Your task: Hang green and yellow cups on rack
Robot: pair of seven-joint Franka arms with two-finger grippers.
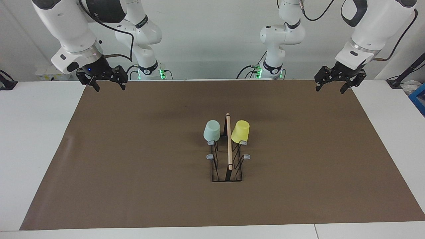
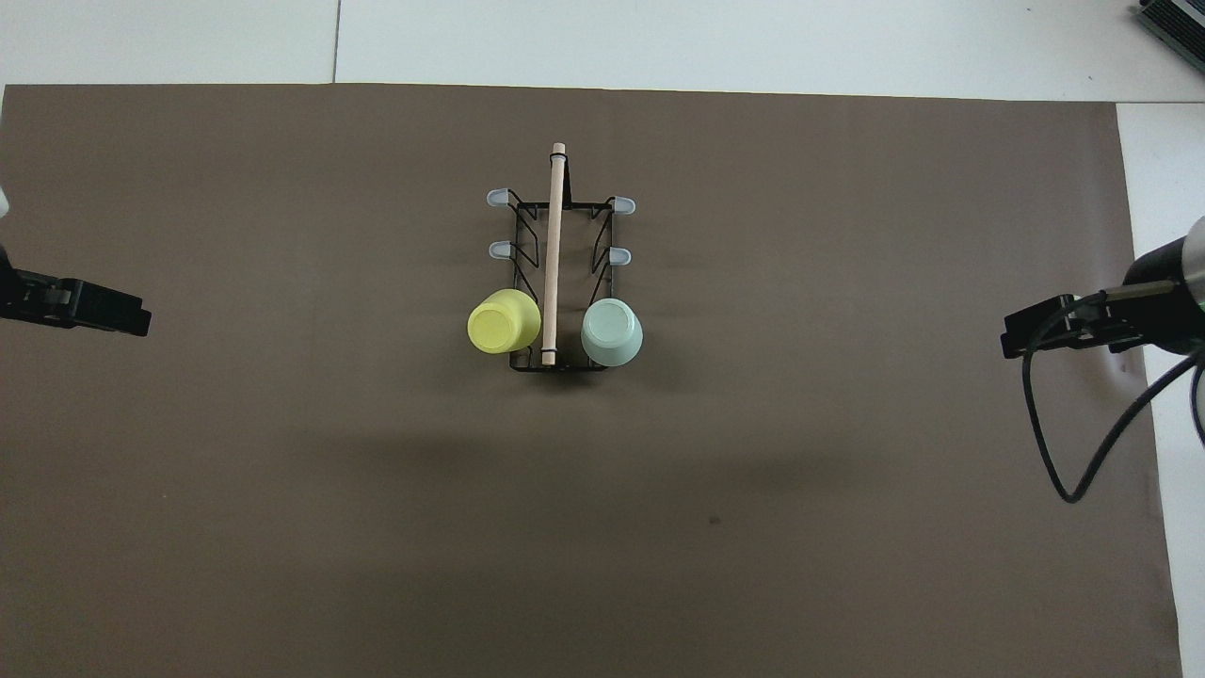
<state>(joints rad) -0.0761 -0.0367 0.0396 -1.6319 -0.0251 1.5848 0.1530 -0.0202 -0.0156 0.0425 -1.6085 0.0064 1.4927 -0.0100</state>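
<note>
The black wire rack (image 1: 227, 166) (image 2: 557, 273) with a wooden rod on top stands mid-mat. The pale green cup (image 1: 212, 130) (image 2: 612, 332) hangs upside down on a prong at the rack's end nearest the robots, on the right arm's side. The yellow cup (image 1: 240, 132) (image 2: 504, 321) hangs upside down on the matching prong on the left arm's side. My left gripper (image 1: 332, 87) (image 2: 104, 315) hangs open and empty over the mat's edge at the left arm's end. My right gripper (image 1: 109, 85) (image 2: 1036, 334) hangs open and empty over the mat's edge at the right arm's end.
A brown mat (image 1: 149, 166) covers most of the white table (image 1: 33, 132). Several grey-tipped prongs (image 1: 210, 156) on the rack carry nothing. A black cable (image 2: 1045, 443) loops under the right wrist.
</note>
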